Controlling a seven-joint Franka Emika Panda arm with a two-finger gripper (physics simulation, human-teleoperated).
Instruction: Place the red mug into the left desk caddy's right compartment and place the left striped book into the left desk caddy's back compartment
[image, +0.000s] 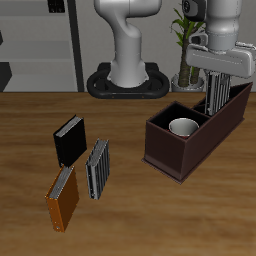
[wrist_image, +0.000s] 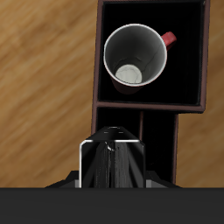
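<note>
As the gripper (image: 217, 78) clamps the left striped book (image: 214, 100) over the caddy (image: 166, 150): red mug (image: 183, 127) inside, three books (image: 97, 168) apart.

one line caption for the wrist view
Red mug upright in the caddy's right compartment; gripper lowers striped book behind.

Both renders were evenly and softly lit, without glare or bright spots. On the desk (image: 130, 215) the books cast no visible shadows. The left desk caddy (image: 190, 145) stayed nearly black inside in the wrist view, while the mug's white interior (wrist_image: 136, 54) was bright. Low resolution softened edges; no lens distortion showed.
</note>
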